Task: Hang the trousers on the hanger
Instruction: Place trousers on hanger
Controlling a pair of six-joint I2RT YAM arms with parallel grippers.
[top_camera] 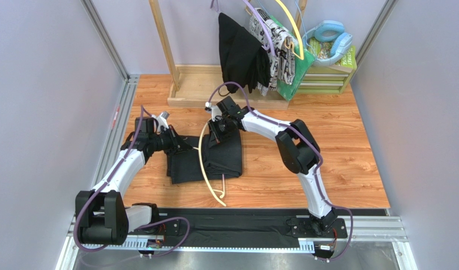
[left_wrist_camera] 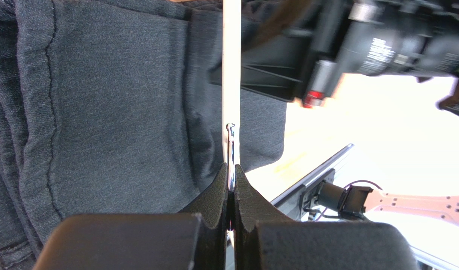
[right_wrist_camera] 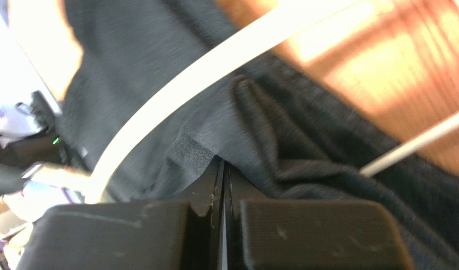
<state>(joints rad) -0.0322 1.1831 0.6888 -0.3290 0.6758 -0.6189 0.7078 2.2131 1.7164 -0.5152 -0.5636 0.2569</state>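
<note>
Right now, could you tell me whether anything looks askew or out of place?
The trousers are bunched into a ridge at the right gripper, and the hanger lies skewed across them.

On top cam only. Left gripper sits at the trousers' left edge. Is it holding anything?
Observer: Yes. In the left wrist view the left gripper is shut on the hanger, and the thin cream bar runs straight out from the tips.
Operator: And the right one?
Observer: The right gripper is shut too. A fold of the trousers is bunched at its tips and looks pinched.
Operator: Bar over or under the cloth there?
Observer: Over. In the right wrist view the bar lies on top of the fabric and crosses just beyond the fingertips.
</note>
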